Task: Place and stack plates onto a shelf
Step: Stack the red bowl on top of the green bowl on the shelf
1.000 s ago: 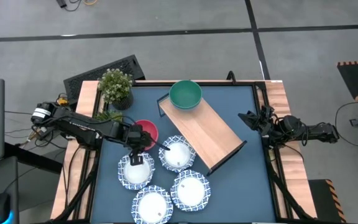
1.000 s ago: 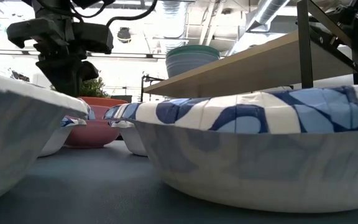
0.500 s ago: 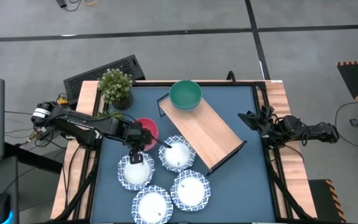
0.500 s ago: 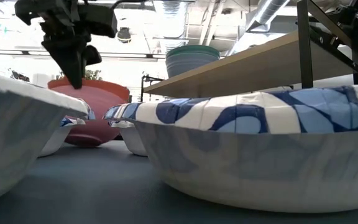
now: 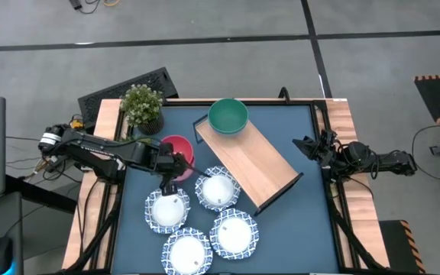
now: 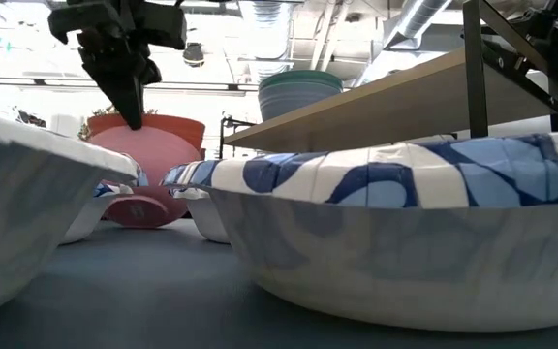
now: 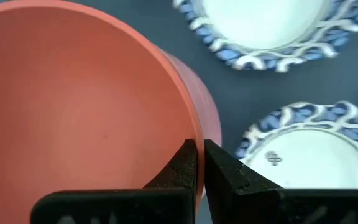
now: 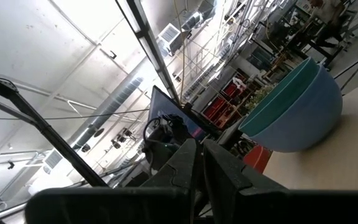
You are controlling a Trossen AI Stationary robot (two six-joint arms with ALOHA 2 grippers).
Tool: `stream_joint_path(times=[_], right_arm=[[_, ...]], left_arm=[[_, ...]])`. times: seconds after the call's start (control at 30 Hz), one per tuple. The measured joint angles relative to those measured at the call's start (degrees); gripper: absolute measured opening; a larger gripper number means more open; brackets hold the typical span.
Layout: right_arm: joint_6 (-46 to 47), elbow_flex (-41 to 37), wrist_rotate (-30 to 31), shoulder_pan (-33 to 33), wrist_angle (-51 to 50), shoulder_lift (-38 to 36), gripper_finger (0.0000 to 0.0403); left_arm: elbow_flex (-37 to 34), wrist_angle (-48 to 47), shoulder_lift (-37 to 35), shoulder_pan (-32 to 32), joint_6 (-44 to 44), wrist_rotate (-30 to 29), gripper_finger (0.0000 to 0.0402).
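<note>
Low view: near plates (image 6: 395,223) fill the foreground and hide most of the table; the shelf (image 6: 376,102) shows its underside.

Red bowl (image 5: 177,150) partly covered by the left gripper (image 5: 176,164) in the high view. The wrist view shows the fingers (image 7: 185,165) pinched shut on the bowl's rim.

Four plates (image 5: 166,210) lie clustered at about 6 o'clock on the blue table (image 5: 304,221), off the shelf (image 5: 250,160), which runs diagonally through the centre. A green bowl (image 5: 228,116) sits on the shelf's 11 o'clock end; a potted plant (image 5: 142,107) stands at 10 o'clock.

Right gripper (image 5: 305,147) parked at the 3 o'clock edge, jaws slightly open.

Since a second ago the red bowl has tipped up and lifted; the plates are unmoved.
</note>
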Motion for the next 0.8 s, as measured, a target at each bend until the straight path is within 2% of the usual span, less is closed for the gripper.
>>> stream_joint_path(times=[0.3,0.53,0.67,0.8], right_arm=[[-0.2,0.0,0.0,0.0,-0.1,0.0,0.0058],[-0.3,0.0,0.0,0.0,-0.5,0.0,0.0058],[-0.4,0.0,0.0,0.0,-0.5,0.0,0.0058],[-0.4,0.0,0.0,0.0,-0.5,0.0,0.0058]], left_arm=[[2.7,-5.7,0.0,0.0,-3.3,-9.7,0.0],[5.1,-6.6,0.0,0.0,-2.0,-11.2,0.0],[9.9,-8.7,0.0,0.0,-1.5,-11.3,0.0],[17.9,-11.0,0.0,0.8,1.7,-11.7,0.0]])
